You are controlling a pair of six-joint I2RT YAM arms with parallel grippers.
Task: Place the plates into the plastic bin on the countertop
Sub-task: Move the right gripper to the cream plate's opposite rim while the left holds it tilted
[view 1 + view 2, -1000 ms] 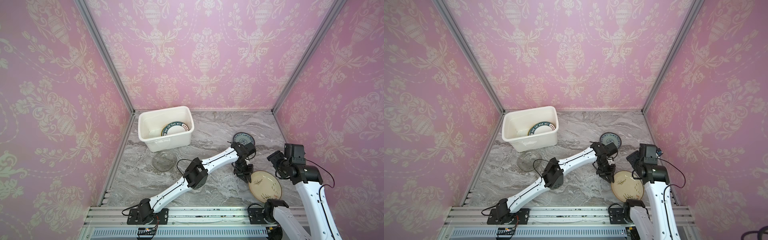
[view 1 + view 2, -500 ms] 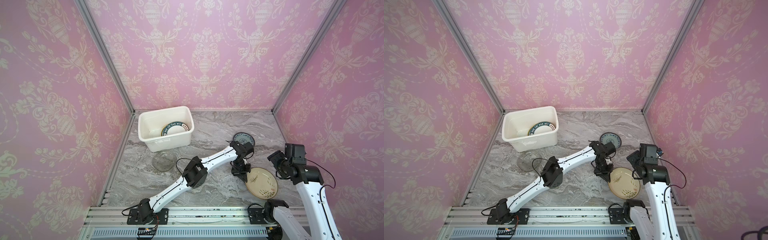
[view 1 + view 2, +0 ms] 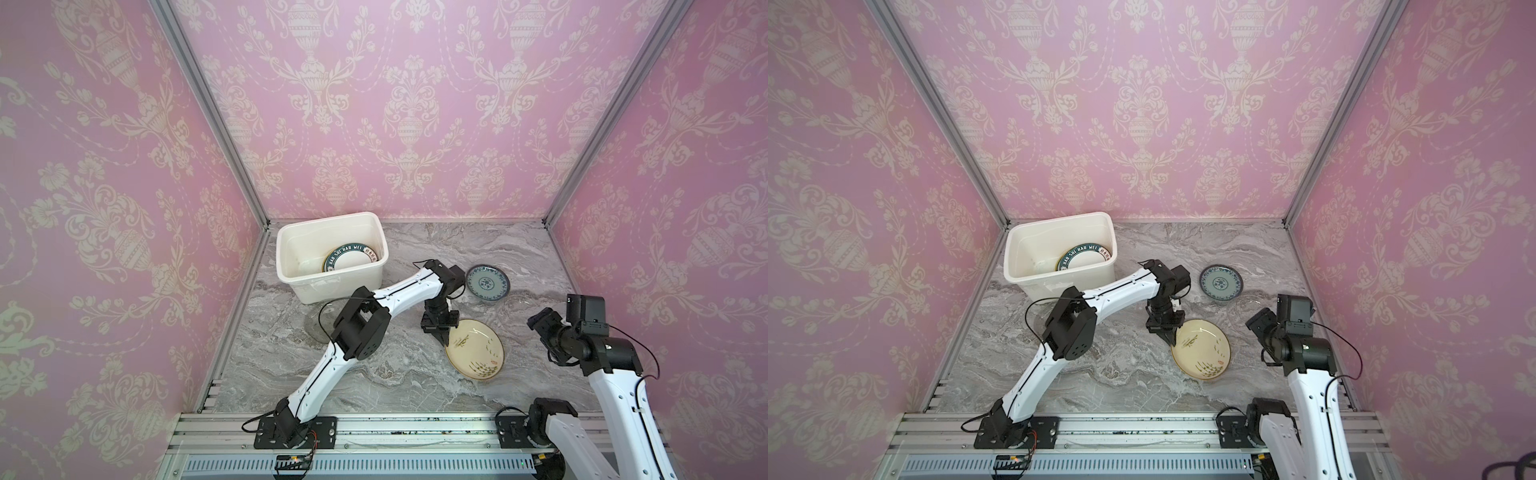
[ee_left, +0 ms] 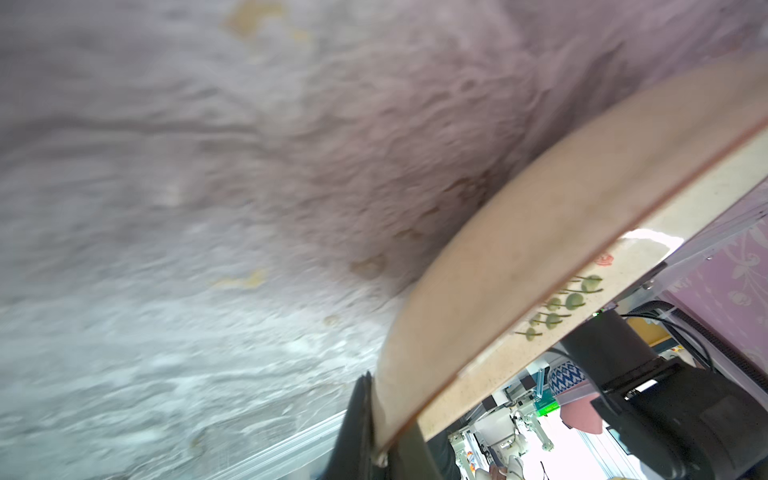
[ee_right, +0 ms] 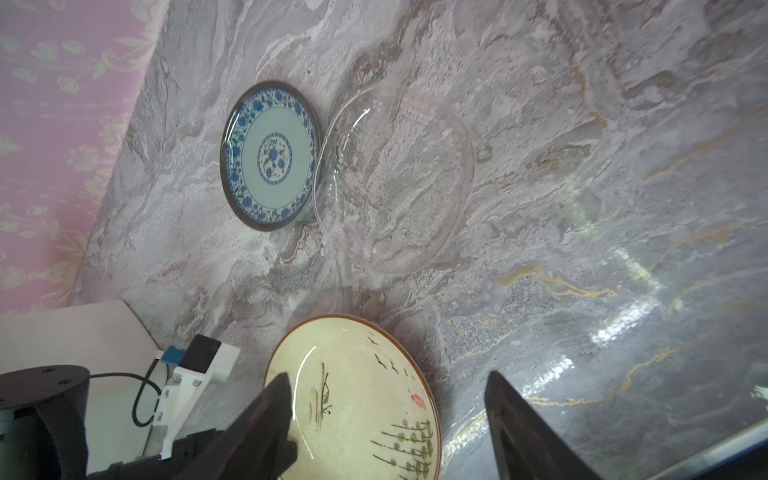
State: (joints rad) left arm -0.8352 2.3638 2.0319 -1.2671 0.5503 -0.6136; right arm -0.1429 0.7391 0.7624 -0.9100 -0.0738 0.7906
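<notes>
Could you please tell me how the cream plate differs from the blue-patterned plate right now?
The cream plate carries sparse green sprigs; the blue-patterned plate has a blue floral border and medallion. The left gripper is shut on the cream plate's rim; the blue-patterned plate lies ungripped on the countertop. Both are round and outside the plastic bin.

Pink wallpaper [image 3: 407,104] with cream urn-and-vine patterns covers three walls. Silver metal posts [image 3: 209,112] run down both back corners.
</notes>
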